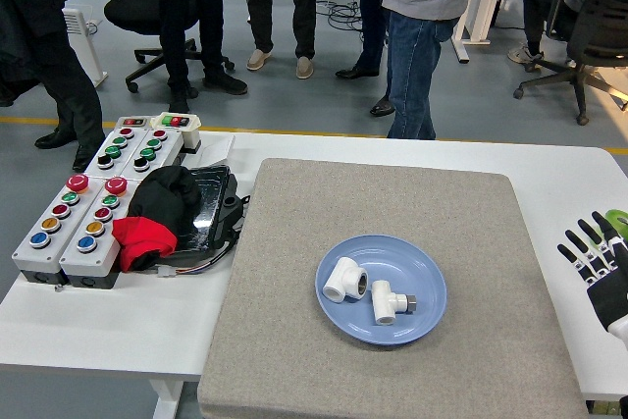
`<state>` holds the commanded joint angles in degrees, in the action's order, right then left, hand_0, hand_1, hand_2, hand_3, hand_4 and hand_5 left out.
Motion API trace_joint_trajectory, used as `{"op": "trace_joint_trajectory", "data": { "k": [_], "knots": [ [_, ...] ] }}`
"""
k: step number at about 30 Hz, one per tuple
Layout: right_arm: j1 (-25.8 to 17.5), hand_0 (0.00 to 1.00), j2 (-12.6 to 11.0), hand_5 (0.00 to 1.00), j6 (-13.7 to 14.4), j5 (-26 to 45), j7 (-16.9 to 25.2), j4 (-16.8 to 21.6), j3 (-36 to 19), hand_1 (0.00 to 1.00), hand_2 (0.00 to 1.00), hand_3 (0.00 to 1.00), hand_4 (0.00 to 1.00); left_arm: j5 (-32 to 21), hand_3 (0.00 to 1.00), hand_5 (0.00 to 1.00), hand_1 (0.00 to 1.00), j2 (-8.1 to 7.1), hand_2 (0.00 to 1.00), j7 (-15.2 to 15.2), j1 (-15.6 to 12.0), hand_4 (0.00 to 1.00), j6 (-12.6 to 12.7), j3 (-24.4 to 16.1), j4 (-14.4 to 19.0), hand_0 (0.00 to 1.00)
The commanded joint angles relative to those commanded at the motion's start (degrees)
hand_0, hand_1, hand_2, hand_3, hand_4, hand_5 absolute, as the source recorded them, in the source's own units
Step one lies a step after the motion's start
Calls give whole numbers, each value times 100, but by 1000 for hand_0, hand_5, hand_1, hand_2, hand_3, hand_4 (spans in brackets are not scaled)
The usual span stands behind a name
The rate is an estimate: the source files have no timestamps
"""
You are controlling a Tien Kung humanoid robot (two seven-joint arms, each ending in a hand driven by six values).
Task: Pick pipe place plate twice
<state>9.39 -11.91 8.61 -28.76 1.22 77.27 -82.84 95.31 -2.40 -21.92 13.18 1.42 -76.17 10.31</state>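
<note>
Several grey button boxes (pixel 83 208) sit at the counter's (pixel 118 326) left end, beside a black and red cloth (pixel 152 213). On the grey mat (pixel 392 370), the blue plate (pixel 422 316) holds both white pipe fittings (pixel 345 279), side by side. At the right edge, the right hand (pixel 601 262) rests with fingers (pixel 579 240) spread, holding nothing.

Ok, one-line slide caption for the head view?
Two white pipe fittings lie in the blue plate on the grey mat; right hand open at table's edge.
</note>
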Motion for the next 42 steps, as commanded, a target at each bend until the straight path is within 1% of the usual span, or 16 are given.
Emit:
{"op": "trace_joint_trajectory", "data": {
  "k": [5,42],
  "knots": [
    [11,791,-3,637,-46,47,20,22,-17,751,824,812,620,-21,646,998,748,-4,698,5,12,407,6,16,0,722],
    [48,789,5,660,-101,105,44,78,-41,751,825,812,625,-76,649,998,751,-7,701,17,61,403,18,60,0,722]
  ]
}}
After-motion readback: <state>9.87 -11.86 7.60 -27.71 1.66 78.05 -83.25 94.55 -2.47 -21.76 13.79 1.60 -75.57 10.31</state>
